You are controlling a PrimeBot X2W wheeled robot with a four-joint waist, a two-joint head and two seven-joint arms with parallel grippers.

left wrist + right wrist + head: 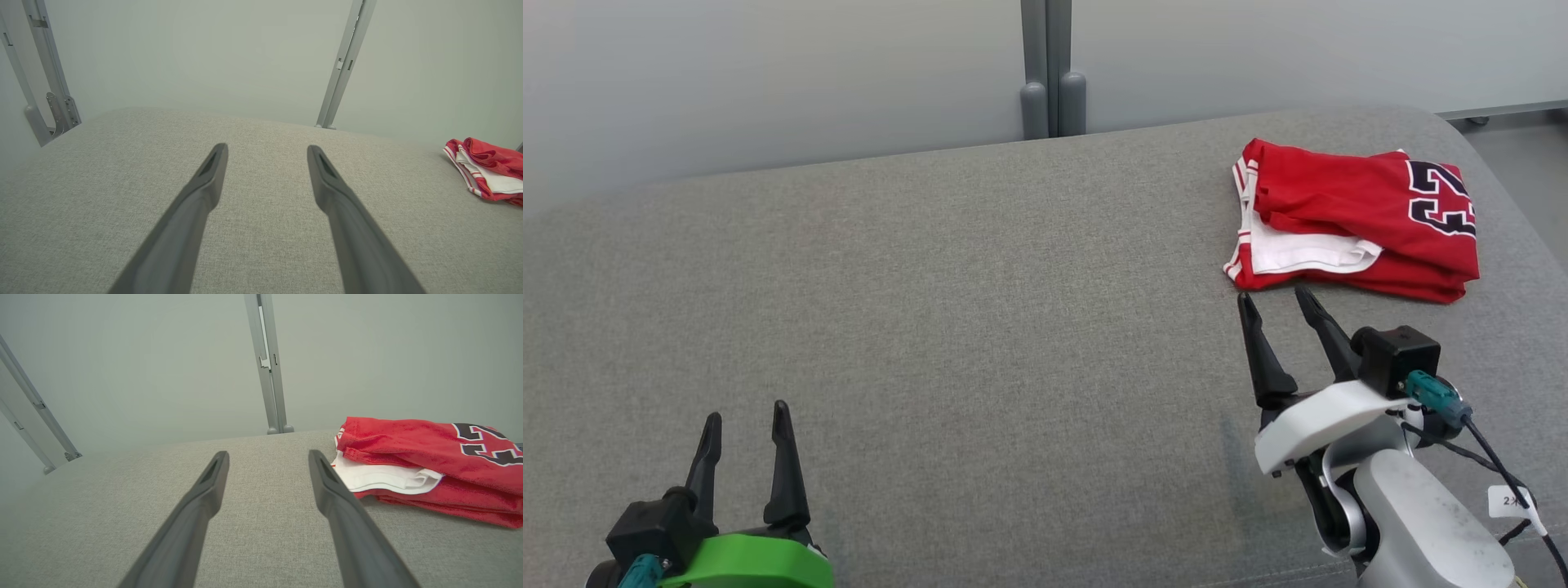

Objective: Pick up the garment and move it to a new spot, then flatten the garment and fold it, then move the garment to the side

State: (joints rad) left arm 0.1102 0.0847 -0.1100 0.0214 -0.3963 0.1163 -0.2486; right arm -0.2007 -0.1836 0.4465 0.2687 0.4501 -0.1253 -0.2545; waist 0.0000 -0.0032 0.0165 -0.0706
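Note:
The garment [1356, 219] is a red jersey with white trim and dark numerals, lying folded in a loose bundle at the far right of the grey cushioned surface [980, 327]. My right gripper [1274, 300] hovers just in front of its near edge, open, nothing between the fingers. In the right wrist view the garment [425, 457] sits to the right of that gripper [267, 456]. My left gripper [747, 415] stands open and empty at the lower left, far from the garment. The left wrist view shows the garment [490, 169] at its right edge, well away from the left gripper [267, 149].
A pale wall with grey vertical posts [1052, 73] runs behind the surface. The cushion's rounded right end [1503, 163] lies just past the garment, with floor beyond. A cable and a tag [1507, 500] hang off my right wrist.

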